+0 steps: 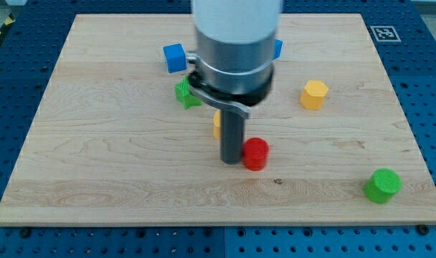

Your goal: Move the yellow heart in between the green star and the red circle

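Note:
The yellow heart (216,124) is mostly hidden behind my rod; only a sliver shows at the rod's left edge. The green star (186,93) lies up and to the left of it, partly covered by the arm's body. The red circle (256,153) lies just right of my tip (231,162), touching or nearly touching the rod. My tip rests on the board just below the yellow heart, between the star and the red circle.
A blue cube (174,57) lies at the upper left of the arm. Another blue block (277,49) peeks out at the arm's right. A yellow hexagon (314,94) lies at the right. A green cylinder (382,185) lies at the lower right. The wooden board (96,158) ends near every edge of the view.

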Action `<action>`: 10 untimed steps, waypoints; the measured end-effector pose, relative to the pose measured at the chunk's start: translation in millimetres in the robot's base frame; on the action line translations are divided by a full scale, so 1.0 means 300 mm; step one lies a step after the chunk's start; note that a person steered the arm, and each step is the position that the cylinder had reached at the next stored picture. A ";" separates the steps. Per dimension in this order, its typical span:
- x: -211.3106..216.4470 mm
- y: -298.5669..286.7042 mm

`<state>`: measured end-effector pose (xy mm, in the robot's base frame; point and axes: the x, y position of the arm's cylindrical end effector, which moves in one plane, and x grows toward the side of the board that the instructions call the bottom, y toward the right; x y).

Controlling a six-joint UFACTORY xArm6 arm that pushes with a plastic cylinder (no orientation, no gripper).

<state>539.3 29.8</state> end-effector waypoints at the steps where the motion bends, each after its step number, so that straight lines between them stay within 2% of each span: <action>1: 0.002 0.143; 2: 0.006 0.241; 3: 0.039 0.254; 4: 0.051 0.115; 5: 0.042 -0.175; 6: -0.148 -0.259; 7: -0.218 -0.259; 8: -0.218 -0.231; 10: -0.198 0.036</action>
<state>479.7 40.7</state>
